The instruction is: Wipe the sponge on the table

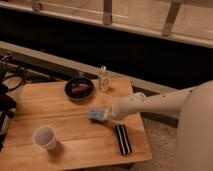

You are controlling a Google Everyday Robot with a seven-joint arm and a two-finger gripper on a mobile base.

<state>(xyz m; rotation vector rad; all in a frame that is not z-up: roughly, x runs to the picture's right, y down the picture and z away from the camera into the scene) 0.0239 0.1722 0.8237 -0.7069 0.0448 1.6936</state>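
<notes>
The light-blue sponge is held just above the wooden table, right of centre and in front of the bowl. My gripper reaches in from the right at the end of the white arm. It is shut on the sponge's right edge and holds it a little above the tabletop. The part of the sponge under the gripper tip is hidden.
A black bowl holding something reddish stands at the back, with a small pale bottle to its right. A white cup stands front left. A black ribbed block lies front right, just below the arm. Dark equipment sits beyond the left edge.
</notes>
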